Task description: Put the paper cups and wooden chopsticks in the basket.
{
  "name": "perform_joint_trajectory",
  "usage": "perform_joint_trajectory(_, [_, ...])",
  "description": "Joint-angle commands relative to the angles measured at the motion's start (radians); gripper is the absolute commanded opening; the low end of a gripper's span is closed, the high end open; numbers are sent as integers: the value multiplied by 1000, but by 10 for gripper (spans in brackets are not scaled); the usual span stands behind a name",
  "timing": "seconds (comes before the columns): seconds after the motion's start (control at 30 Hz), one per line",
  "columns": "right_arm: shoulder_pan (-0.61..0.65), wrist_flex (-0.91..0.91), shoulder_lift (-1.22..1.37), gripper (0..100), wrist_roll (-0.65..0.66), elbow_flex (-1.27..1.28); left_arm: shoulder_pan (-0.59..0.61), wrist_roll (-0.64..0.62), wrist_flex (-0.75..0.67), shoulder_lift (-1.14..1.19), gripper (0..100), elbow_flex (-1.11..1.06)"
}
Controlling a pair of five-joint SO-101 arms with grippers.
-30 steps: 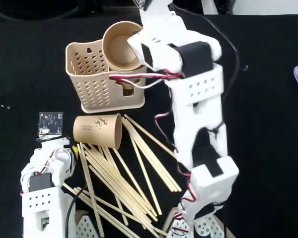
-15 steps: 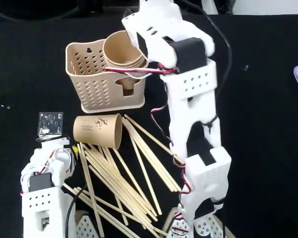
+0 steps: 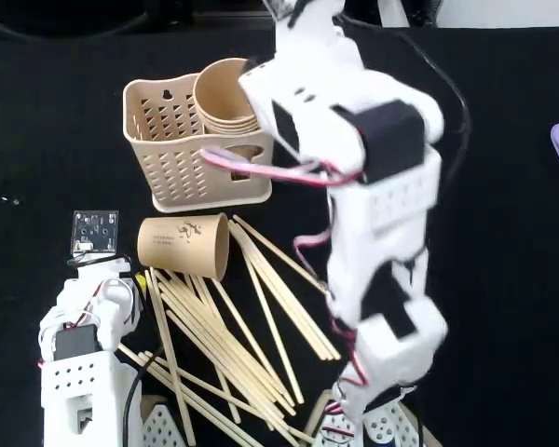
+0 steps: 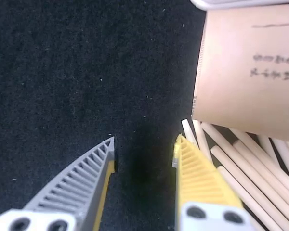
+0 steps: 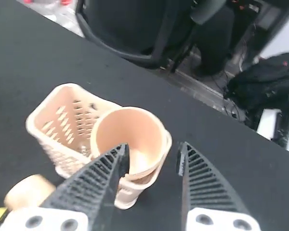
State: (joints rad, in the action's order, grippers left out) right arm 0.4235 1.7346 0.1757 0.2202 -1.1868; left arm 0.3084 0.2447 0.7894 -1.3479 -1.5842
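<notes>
While the right arm (image 3: 373, 186) hung over the basket (image 3: 182, 158), its jaws stood partly open and held nothing, poised above the stack of paper cups (image 3: 228, 93) that sat mouth-up in the end of the basket nearer that arm. That part of the job looked done.

One more paper cup (image 3: 182, 246) lay on its side on the black bench (image 3: 503, 279), just below the basket in the high view, its long axis running across the bench and its mouth turned toward the right arm's side. The wooden chopsticks (image 3: 233, 326) lay in a loose fan beside it, some ends passing close under its wall, their long axes slanting away from the cup toward the arms' bases.

The left arm (image 3: 79, 363) was plainly the nearer one. Its jaws were parted to a moderate gap, empty, low over bare bench, with the lying cup close ahead and off to the yellow jaw's side, and the chopstick ends just beside that jaw. Even so, the next grasp of the lying cup would call for the right jaws, not the left.
</notes>
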Motion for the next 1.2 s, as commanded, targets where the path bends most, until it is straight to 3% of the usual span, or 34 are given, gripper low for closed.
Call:
perform_joint_trajectory(0.0, [95,32,-236,167,-12,282,5,-6,-20,-8,202,12])
perform_joint_trajectory(0.2, [235,-86,-542,170,-17,974,8,-9,-20,-8,202,15])
perform_joint_trajectory(0.33, [267,-351,-687,170,-31,1395,12,-12,-20,-8,202,18])
perform_joint_trajectory(0.6, [331,-928,-842,171,-265,2006,48,-12,-20,-8,202,21])
perform_joint_trajectory(0.73, [393,-1043,-828,171,-273,2077,48,-12,-20,-8,202,21])
perform_joint_trajectory(1.17, [393,-1056,-638,171,-275,1986,48,-12,-20,-9,202,21])
